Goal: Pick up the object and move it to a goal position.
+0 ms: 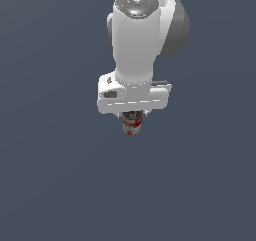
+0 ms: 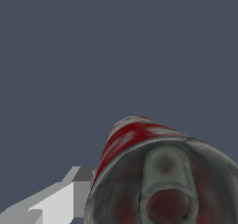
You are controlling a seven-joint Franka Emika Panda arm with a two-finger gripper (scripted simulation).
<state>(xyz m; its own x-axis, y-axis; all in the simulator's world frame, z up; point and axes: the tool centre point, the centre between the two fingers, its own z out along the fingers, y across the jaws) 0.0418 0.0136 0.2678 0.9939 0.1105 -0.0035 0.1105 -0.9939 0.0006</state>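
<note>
The exterior view takes in only the lower end of the arm (image 1: 137, 40) from above and in front: a white column with a grey joint behind it, ending in the broad white gripper (image 1: 132, 119). Under the gripper the can (image 1: 132, 125) hangs with part of its dark silvery top and its red and white side showing below the gripper body. The fingers themselves cannot be made out here, and whether the can touches the surface or hangs free of it cannot be told from this angle.

The wrist view gives what the other lacks. It looks down the can (image 2: 162, 181) from very near, so the dark silvery top with its pull tab fills the lower part of the picture, and the red and white label runs away behind it. 1 pale grey finger (image 2: 69, 195) lies just beside the can's wall, seemingly touching it; the 2nd finger is out of the picture. Taken together, the views show the gripper pinching the can, which sits narrow between the jaws and directly under the wrist.

The surface is a flat, even slate blue in both views, with no edge, seam or wall to be seen, so floor and room cannot be told apart.

Only arm, gripper and can appear; only the gripper body hides part of the can.
</note>
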